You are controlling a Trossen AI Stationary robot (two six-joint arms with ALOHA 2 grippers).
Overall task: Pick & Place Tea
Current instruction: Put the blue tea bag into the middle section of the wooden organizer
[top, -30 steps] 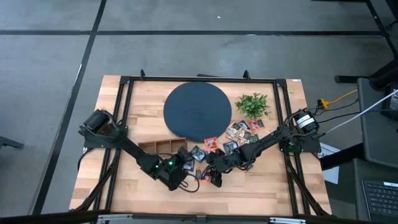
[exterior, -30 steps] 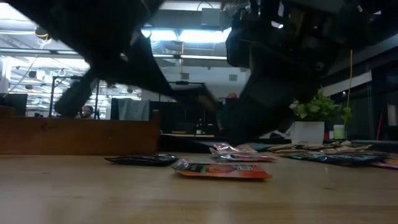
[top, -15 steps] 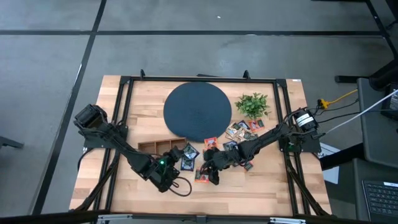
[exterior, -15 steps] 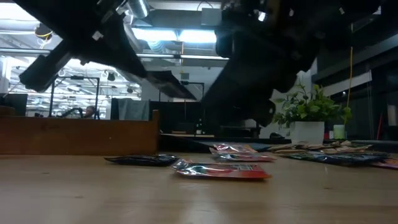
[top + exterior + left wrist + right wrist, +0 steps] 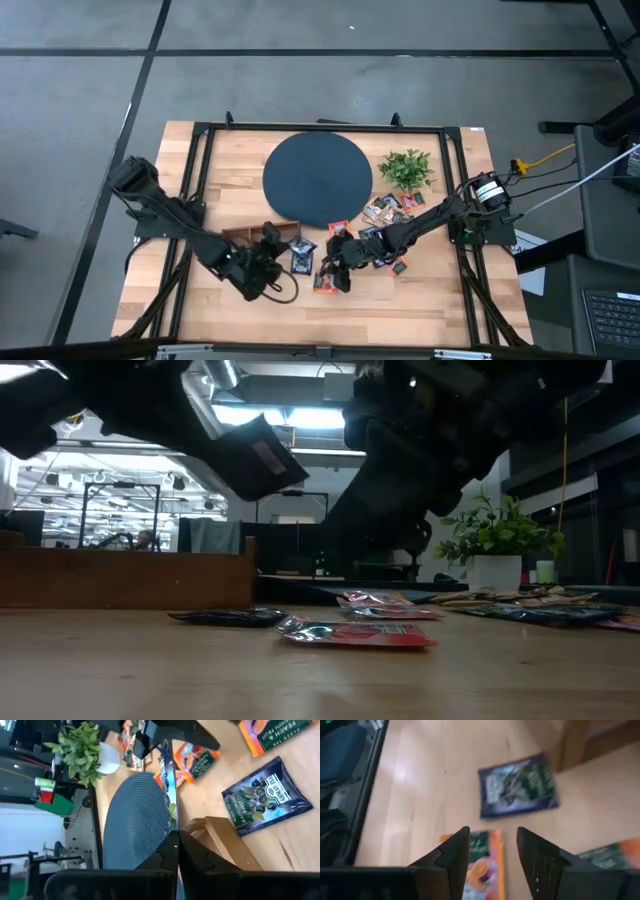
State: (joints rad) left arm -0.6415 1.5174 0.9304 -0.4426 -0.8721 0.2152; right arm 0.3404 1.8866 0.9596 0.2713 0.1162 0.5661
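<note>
Orange sachet point(image 5: 481, 865) being lined up under spread right gripper point(image 5: 492, 851).
Judged light, flat, slippery; edge pinch advised. Left gripper point(image 5: 176, 851) pressed together on a thin sachet point(image 5: 169, 785).

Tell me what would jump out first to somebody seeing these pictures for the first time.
The big round dark disc at the table's far middle stands out first, with a small green plant to its right. Next come the colourful tea sachets scattered in front of them. The left gripper is shut on a thin sachet held edge-on near the wooden tray, while the right gripper hovers open above an orange sachet.
</note>
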